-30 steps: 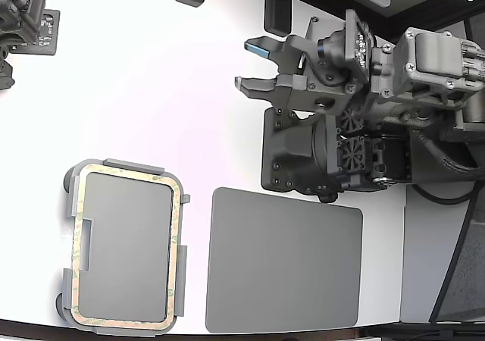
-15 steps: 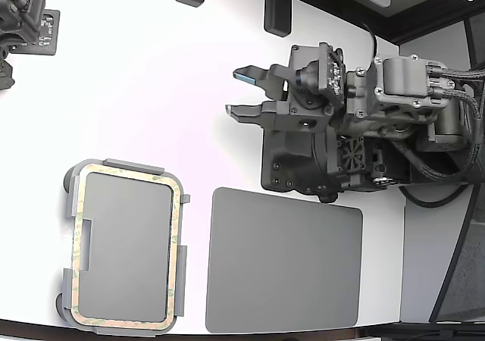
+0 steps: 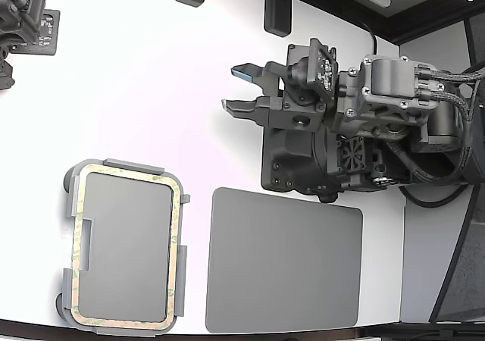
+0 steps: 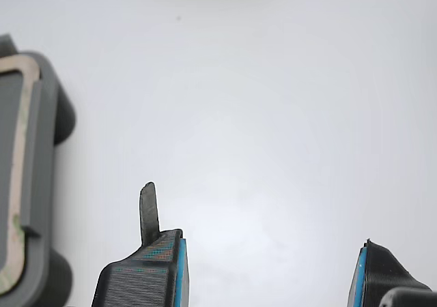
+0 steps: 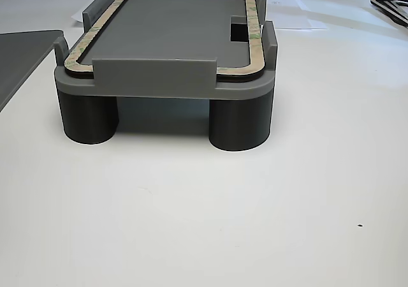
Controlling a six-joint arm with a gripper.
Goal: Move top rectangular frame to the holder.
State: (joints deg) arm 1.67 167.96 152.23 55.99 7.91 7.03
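At the exterior view's left, the top rectangular frame (image 3: 76, 227) already lies seated in the holder (image 3: 123, 164), inside its raised edge tabs (the low other view shows it resting flat), so the placement looks done. Next comes the dark grey mat (image 3: 284, 259). Well apart toward the right, the gripper (image 3: 241, 89) hangs with jaws apart, empty. No legible writing appears.

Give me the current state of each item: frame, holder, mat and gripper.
Top rectangular frame: seated flat in the holder, inside its tabs.
Holder: upright on round legs, holding the frame.
Dark grey mat: flat on the table, bare.
Gripper: open, fingers empty, away from the holder.
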